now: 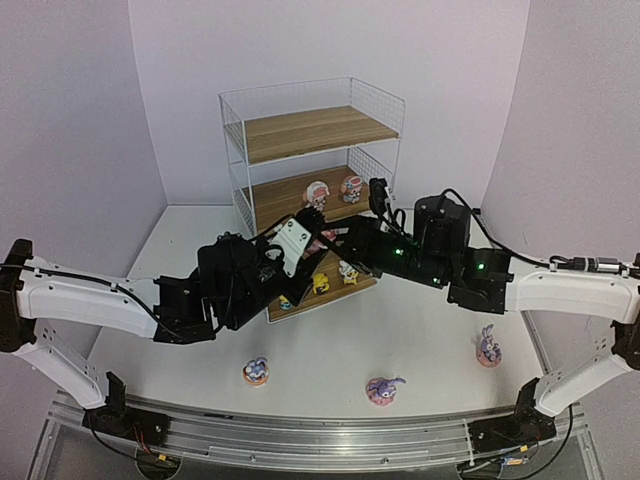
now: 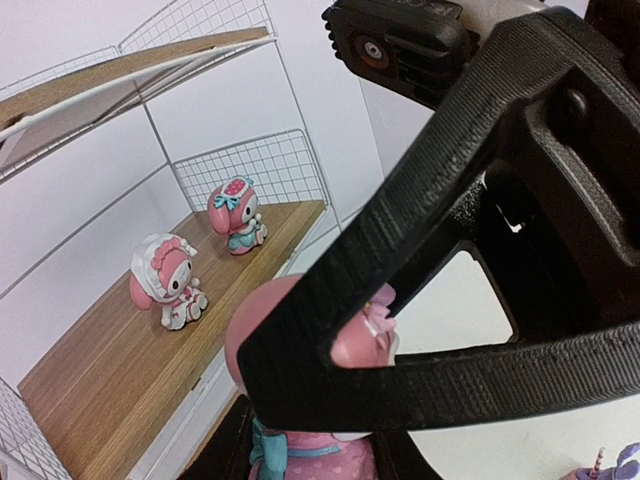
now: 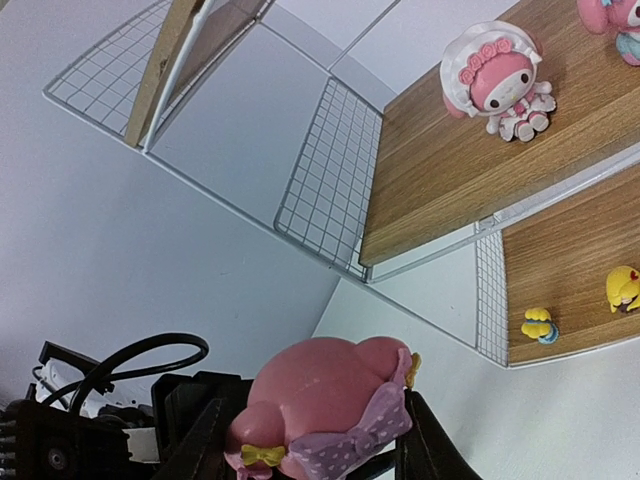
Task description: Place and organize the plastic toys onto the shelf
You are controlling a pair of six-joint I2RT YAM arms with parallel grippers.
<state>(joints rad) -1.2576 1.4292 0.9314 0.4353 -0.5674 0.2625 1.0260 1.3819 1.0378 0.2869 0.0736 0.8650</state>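
The white wire shelf (image 1: 312, 131) stands at the back. Two pink-white toys (image 1: 316, 193) (image 1: 351, 187) sit on its middle board; they also show in the left wrist view (image 2: 168, 281) (image 2: 237, 215). Three small yellow toys (image 1: 321, 283) stand on the bottom board. The third pink-white toy (image 2: 262, 345) (image 3: 330, 400) hangs in front of the shelf, between both grippers. My left gripper (image 1: 300, 242) (image 2: 310, 450) is shut on its body. My right gripper (image 1: 340, 243) (image 3: 315, 445) is shut on its head. Three purple bunnies (image 1: 256, 371) (image 1: 383, 389) (image 1: 488, 347) sit on the table.
The two arms meet in front of the shelf's lower boards and hide part of the bottom board. The shelf's wire side panels (image 3: 330, 180) rise above each board. The top board (image 1: 340, 120) carries nothing. White walls close in on three sides.
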